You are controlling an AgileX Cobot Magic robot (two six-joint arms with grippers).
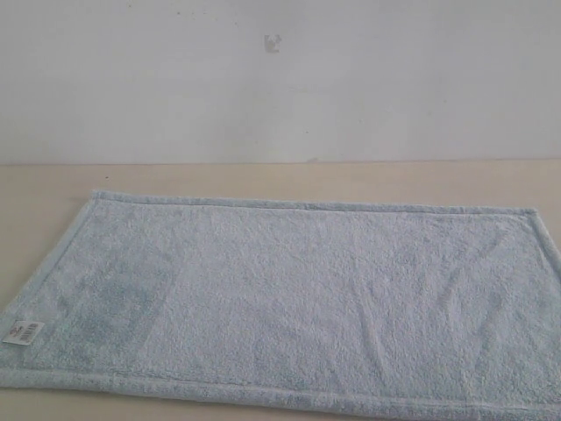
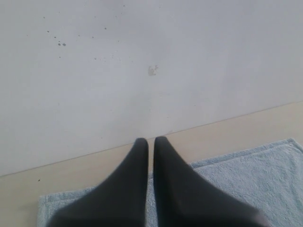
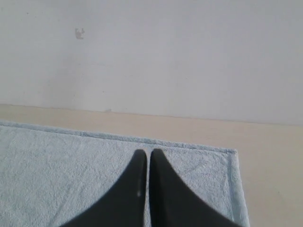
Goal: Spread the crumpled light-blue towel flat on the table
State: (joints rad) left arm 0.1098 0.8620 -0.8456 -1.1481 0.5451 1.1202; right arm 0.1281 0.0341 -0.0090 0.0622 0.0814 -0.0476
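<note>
The light-blue towel (image 1: 298, 298) lay spread flat on the pale beige table (image 1: 263, 180), filling most of the lower half of the exterior view. Its hemmed border ran straight along the far edge, and its right end ran off the right edge of the frame. A small white label (image 1: 24, 331) sat at its corner at the lower left of the frame. Only faint creases showed across the terry surface. Behind the table rose a plain white wall (image 1: 280, 79) with a small grey mark (image 1: 273, 43) near the top centre.

Neither arm appeared in the exterior view. In the left wrist view, the left gripper (image 2: 150, 140) had its dark fingers (image 2: 132, 184) drawn together with only a thin slit between them, gripping nothing, above the far edge of the towel. In the right wrist view, the right gripper (image 3: 147, 152) was likewise pinched closed and empty, poised over the towel near one corner.
</note>
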